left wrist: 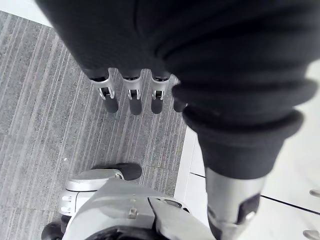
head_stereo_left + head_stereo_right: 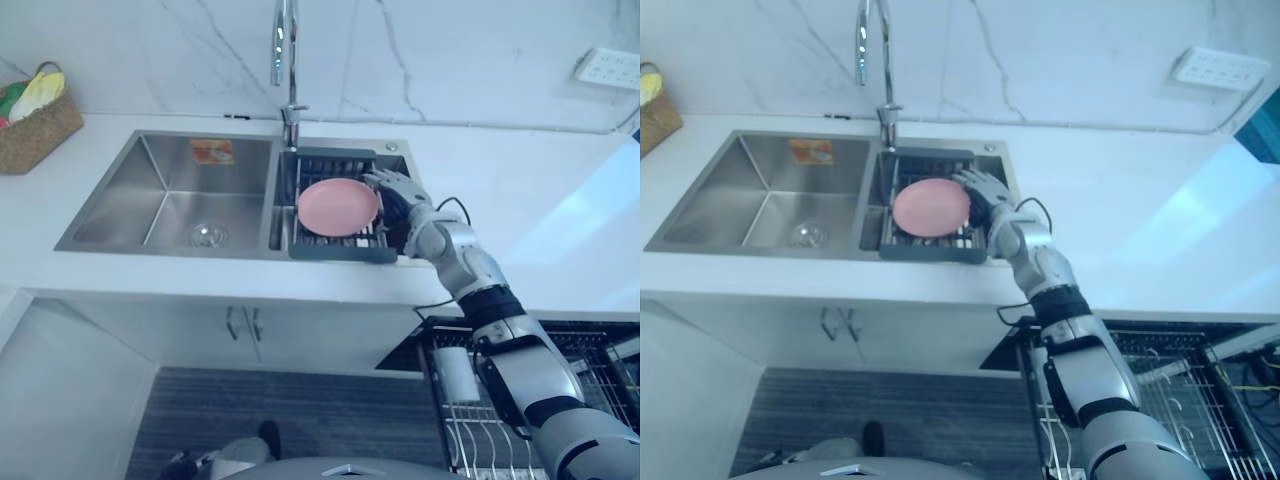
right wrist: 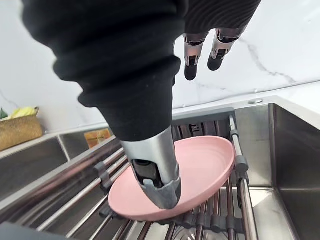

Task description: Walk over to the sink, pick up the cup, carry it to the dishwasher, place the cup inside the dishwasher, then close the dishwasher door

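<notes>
Down at knee height the dishwasher rack stands pulled out, thin white wire in rows. Above it runs the white countertop, smooth and glossy, with the brushed-steel sink sunk into it as two square basins. Across the right-hand basin lies a dark-framed drying rack of round metal rails, and on those rails rests the task's thing (I see no cup there; it is a shallow pink plate, round, matte and low-rimmed). The right hand hovers at the plate's right edge with nothing held: its fingers reach out straight above the far rim and the thumb hangs over the near one; whether it touches I cannot tell. The left hand hangs slack over the grey ribbed floor, fingers loose. My worry is the grip. A rim that low gives little to pinch, and on smooth rails a push from the thumb could skate the plate away or tip it down into the basin.
</notes>
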You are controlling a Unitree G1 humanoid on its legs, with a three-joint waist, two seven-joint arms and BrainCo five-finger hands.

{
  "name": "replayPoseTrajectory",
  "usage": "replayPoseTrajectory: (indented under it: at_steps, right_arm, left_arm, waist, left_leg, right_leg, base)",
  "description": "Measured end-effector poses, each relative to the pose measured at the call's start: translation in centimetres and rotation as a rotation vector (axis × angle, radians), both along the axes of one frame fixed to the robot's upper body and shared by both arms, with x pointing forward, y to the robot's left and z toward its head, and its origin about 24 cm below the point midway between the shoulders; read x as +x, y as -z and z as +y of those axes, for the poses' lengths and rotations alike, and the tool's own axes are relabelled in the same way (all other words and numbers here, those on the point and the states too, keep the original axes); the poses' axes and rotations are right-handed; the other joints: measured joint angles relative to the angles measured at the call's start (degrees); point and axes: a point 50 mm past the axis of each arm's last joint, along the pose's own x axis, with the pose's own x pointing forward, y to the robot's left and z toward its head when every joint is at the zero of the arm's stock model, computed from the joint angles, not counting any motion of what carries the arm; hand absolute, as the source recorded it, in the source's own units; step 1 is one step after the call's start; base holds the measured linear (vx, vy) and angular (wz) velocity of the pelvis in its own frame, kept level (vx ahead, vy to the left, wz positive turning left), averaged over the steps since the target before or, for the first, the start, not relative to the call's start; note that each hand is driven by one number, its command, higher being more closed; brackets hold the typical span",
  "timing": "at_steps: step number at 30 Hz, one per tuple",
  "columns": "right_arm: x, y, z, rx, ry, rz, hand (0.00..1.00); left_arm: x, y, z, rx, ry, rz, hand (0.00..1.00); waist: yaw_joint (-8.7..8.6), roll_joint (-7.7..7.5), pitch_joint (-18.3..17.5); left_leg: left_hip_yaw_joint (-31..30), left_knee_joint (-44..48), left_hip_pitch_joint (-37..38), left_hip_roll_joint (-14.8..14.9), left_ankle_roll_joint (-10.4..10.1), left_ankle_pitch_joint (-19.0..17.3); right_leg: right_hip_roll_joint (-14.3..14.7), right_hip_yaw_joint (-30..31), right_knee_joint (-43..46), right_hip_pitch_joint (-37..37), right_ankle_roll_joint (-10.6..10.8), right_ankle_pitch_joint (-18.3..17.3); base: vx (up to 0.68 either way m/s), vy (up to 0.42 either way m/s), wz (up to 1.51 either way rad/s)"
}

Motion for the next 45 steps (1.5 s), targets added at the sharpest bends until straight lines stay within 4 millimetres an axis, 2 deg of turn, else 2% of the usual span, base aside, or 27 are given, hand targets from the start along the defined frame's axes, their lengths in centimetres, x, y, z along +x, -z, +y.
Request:
replayPoseTrajectory:
  at_steps: [2, 10, 14, 23, 28, 39, 44, 45]
  right_arm:
    - [0.3, 0.7, -0.1, -0.056, 0.01, 0.028, 0.0]
    - [0.6, 1.0, -0.1, -0.143, 0.019, 0.026, 0.0]
    - [0.7, 2.0, -0.2, -0.198, 0.022, 0.062, 0.0]
    - [0.9, 2.9, -0.8, -0.205, 0.048, 0.103, 0.0]
    - [0.9, 3.2, -1.0, -0.207, 0.057, 0.116, 0.0]
    - [0.9, 4.0, -2.1, -0.274, 0.119, 0.034, 0.0]
    - [0.9, 3.9, -1.9, -0.321, 0.104, -0.001, 0.0]
    - [0.9, 3.9, -1.9, -0.327, 0.103, -0.007, 1.0]
  left_arm:
    - [-0.1, 0.0, 0.0, -0.001, -0.001, 0.0, 0.0]
    - [-1.0, 0.0, 0.1, 0.004, -0.006, 0.009, 0.0]
    - [-1.0, 0.0, 0.1, 0.012, 0.008, 0.006, 0.0]
    - [-1.0, 0.0, 0.2, 0.019, 0.008, -0.002, 0.0]
    - [-1.2, 0.0, 0.2, 0.034, 0.002, 0.001, 0.0]
    - [-1.1, -0.1, 0.2, 0.041, 0.005, -0.019, 0.0]
    - [-1.2, -0.1, 0.2, 0.039, 0.007, -0.017, 0.0]
    - [-1.3, -0.1, 0.2, 0.038, 0.005, -0.015, 0.0]
  waist:
    - [0.33, 0.0, 0.01]
    - [0.57, 0.32, 0.49]
    - [0.68, 0.43, 1.01]
    - [1.81, 0.32, 1.51]
    - [1.72, 0.31, 1.79]
    - [3.02, 0.56, 2.62]
    - [3.19, 0.54, 2.84]
    - [3.29, 0.5, 2.86]
  left_leg:
    - [-0.13, 0.0, -0.02, -0.03, 0.0, 0.0]
    - [-0.21, -0.03, -0.01, -0.03, -0.4, -0.26]
    - [-0.24, -0.03, -0.02, -0.03, -0.43, -0.27]
    - [-0.42, -0.04, -0.15, -0.12, -0.29, -0.19]
    - [-1.54, -0.04, -0.15, -0.38, -0.27, -0.18]
    - [-2.2, -0.06, -0.32, -0.51, -0.3, -0.19]
    - [-3.4, -0.06, -1.23, -0.65, -0.24, 0.08]
    - [-3.41, -0.06, -1.14, -0.65, -0.24, 0.08]
  right_leg:
    - [0.0, 0.0, 0.0, 0.05, -0.05, -0.06]
    - [0.0, -0.02, -0.04, 0.1, -0.15, -0.19]
    - [0.0, -0.01, -0.03, 0.11, -0.15, -0.19]
    - [-0.01, -0.28, -0.09, 0.1, -0.03, -0.53]
    - [-0.09, -1.54, -0.06, 0.83, 0.03, -0.82]
    - [-0.09, -1.96, 0.06, 0.82, 0.01, -1.25]
    - [-0.04, -3.12, 0.14, 0.74, -0.06, -1.52]
    - [-0.03, -3.12, 0.15, 0.79, -0.11, -1.55]
  base:
    - [0.01, -0.002, 0.05]
    - [0.0, 0.0, 0.0]
    - [0.0, 0.0, 0.0]
    - [0.0, -0.001, 0.0]
    - [0.02, -0.013, 0.1]
    - [0.0, -0.004, 0.03]
    - [0.01, -0.012, 0.13]
    - [0.02, -0.017, 0.04]
